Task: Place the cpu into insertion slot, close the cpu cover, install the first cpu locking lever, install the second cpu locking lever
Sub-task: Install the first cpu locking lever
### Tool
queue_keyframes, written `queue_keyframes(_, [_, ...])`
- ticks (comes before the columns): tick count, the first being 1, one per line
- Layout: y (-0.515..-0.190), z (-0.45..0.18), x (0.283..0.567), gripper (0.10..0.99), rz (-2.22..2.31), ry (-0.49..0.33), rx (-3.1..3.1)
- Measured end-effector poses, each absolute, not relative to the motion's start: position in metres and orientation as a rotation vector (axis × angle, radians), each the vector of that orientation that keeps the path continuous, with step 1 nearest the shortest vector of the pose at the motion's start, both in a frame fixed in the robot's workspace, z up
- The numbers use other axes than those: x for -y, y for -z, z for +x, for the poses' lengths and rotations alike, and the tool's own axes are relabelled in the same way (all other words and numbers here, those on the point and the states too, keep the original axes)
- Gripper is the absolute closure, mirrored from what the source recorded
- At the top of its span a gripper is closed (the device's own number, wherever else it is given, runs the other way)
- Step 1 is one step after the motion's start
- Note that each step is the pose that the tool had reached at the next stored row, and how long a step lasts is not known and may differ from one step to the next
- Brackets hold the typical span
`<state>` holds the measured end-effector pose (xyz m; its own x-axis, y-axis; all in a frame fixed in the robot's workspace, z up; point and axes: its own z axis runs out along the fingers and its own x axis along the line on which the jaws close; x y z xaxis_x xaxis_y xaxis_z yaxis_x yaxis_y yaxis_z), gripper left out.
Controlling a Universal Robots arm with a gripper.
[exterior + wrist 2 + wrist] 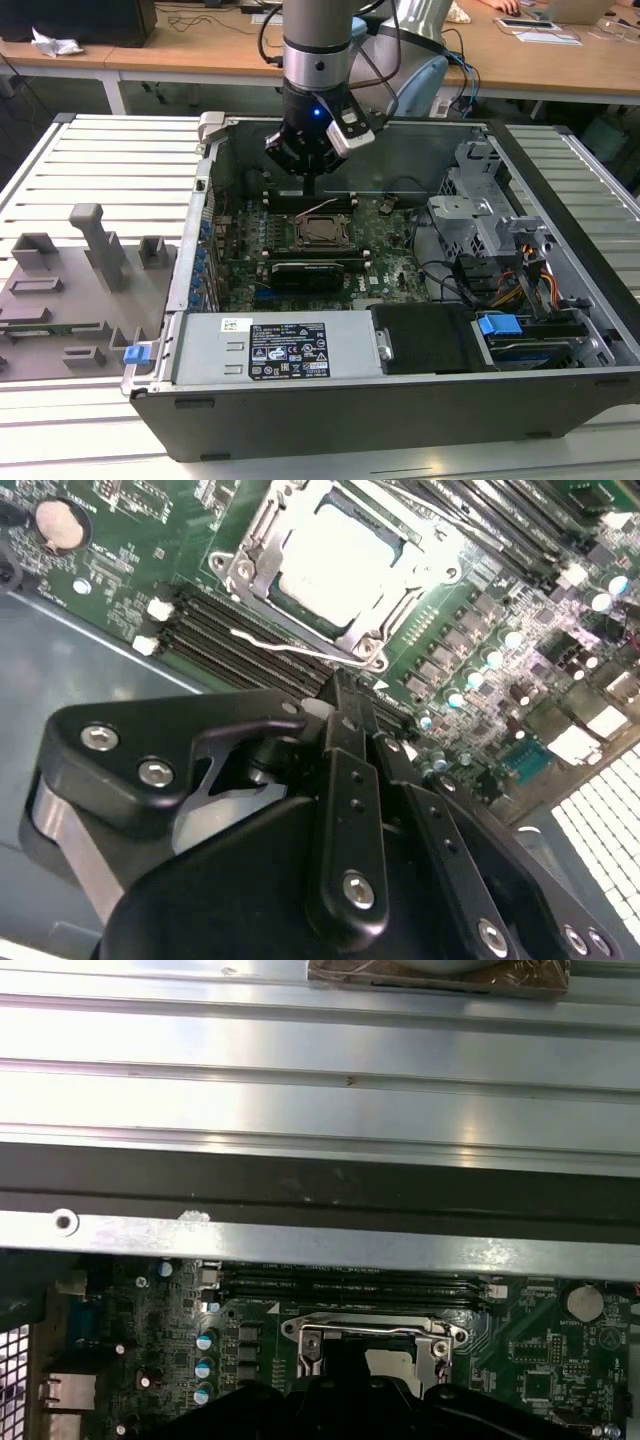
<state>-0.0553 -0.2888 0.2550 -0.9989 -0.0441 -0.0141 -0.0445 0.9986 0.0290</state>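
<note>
The open grey metal computer case (420, 410) held the green motherboard (390, 250). Just above its black-rimmed square insertion slot (325, 232), the black gripper (345, 687) hung narrowed and empty, likely for pressing. The silver windowed cpu cover (248, 572) lay over the pale square cpu (335, 565); a thin wire locking lever (290, 647) stood unlatched.

the board (385, 235) is green, dotted with silver capacitors (490, 658) and lined with black memory slots (230, 630). the cpu (335, 565) has a pale silver-beige face, framed by the silver-grey cover (245, 565). the gripper (345, 690) is matte black with silver screws. the arm (315, 40) is silver-grey and carries a blue light (318, 111). the case (400, 400) is dark grey, with bright blue tabs (500, 325). the table (110, 170) is pale, ribbed in long stripes. the desk (200, 45) is tan wood.
</note>
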Motion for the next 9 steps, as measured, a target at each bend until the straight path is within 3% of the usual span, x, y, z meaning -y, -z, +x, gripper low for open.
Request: queue_keyframes(9, [-0.2543, -0.0523, 0.2888, 0.980, -0.069, -0.046, -3.127])
